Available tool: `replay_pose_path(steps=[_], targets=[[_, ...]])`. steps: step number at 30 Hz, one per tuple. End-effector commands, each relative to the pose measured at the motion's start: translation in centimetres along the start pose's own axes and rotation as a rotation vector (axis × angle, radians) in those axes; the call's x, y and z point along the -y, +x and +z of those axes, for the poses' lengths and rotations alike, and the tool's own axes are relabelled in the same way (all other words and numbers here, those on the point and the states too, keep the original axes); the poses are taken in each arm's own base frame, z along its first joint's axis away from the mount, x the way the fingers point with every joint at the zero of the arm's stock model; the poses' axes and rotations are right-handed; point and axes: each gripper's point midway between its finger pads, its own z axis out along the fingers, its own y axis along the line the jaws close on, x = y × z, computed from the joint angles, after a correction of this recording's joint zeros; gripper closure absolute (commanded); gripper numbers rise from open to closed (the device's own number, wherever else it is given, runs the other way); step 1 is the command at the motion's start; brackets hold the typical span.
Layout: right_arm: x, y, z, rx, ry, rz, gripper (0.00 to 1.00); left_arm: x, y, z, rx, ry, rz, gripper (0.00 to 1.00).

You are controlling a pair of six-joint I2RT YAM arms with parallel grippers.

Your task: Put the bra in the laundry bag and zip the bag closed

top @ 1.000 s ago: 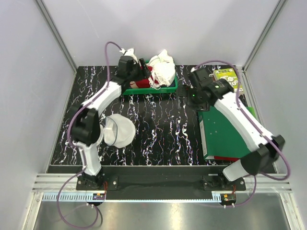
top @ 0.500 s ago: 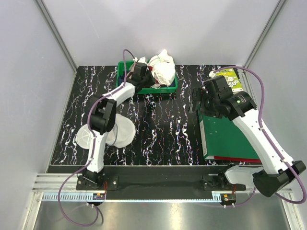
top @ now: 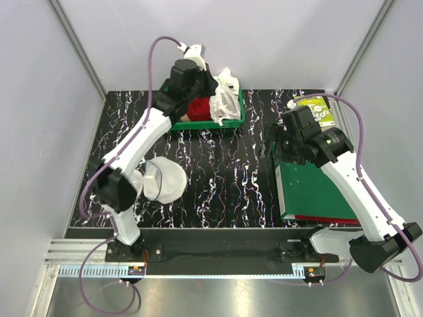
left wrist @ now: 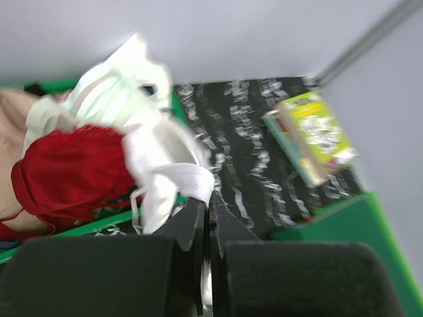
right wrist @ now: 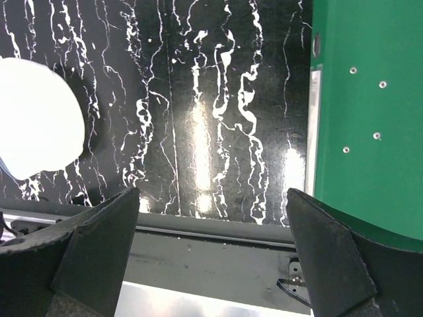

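Left hand (left wrist: 206,201) is clenched on a white band of the bra (left wrist: 162,155), up over the green bin (top: 205,125) at the far side of the tabletop (top: 218,172). I pinched the edge nearest me so the cups should peel off the red garment (left wrist: 69,172) rather than drag it along (blurry view, can't tell how much fabric is between the fingers). Most of the bra hangs from the left hand, over the bin.

The laundry bag (top: 164,179) sits near my left base, well apart from the bin. Can't tell if it's unzipped.

Right hand (right wrist: 211,195) is spread wide and holds nothing, parked over the tabletop beside the green folder (right wrist: 357,99), clear of the carry path.

Likely risk: straps snagging on the lift.
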Motion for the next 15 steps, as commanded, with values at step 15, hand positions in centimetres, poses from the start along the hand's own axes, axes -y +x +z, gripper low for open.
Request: replay_pose_path(steps=[15], targets=[[-5.3,5.4,2.5,-0.221,-0.364,-0.012,0.00,8.1,7.7,-22.5,-0.296,0.413,-0.119,1.00]])
